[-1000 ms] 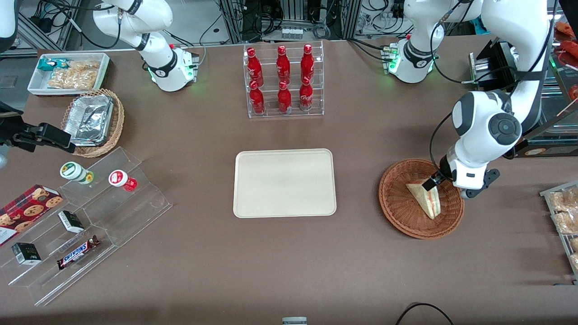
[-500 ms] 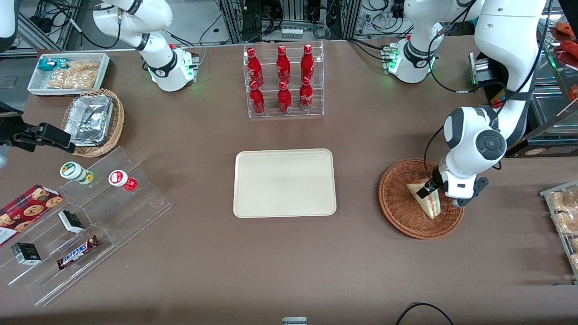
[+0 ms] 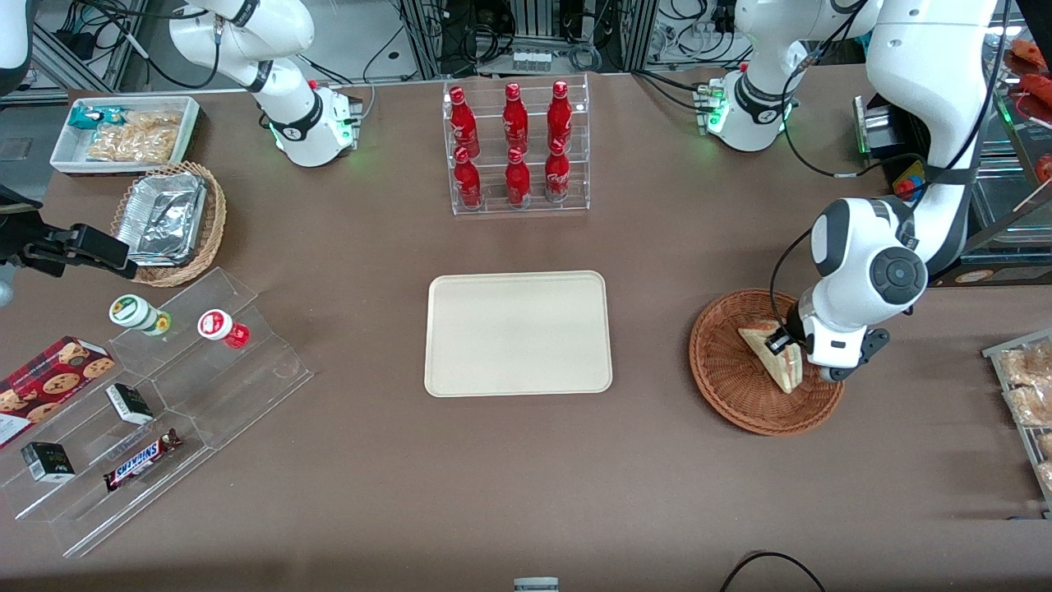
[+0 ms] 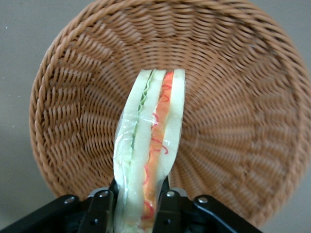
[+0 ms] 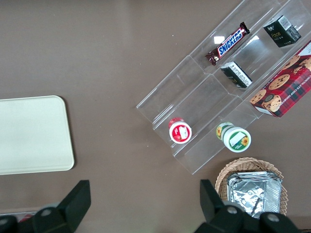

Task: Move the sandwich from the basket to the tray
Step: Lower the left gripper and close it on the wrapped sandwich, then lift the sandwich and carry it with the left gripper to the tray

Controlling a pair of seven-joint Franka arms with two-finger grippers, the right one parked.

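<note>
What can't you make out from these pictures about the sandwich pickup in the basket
- Gripper, shut on the sandwich: the wrist view's edge cuts off its body and the sandwich's gripped end.
- Front view: the arm's wrist covers part of the sandwich and basket.
- Whether the sandwich has lifted clear of the basket's weave: neither view settles it.
- Tray: fully visible.

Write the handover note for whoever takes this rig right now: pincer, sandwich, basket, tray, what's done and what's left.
Pincer: down in the basket, shut on the sandwich, one finger on each bread face at the wedge's end.
Sandwich: in the basket, standing on edge, filling edge facing the wrist camera. Whether it has left the basket floor cannot be told.
Tray: bare, mid-table, toward the parked arm's end from the basket.
Done: reach and grasp.
Left: lift the sandwich out, carry it to the tray, set it down, release.
</note>
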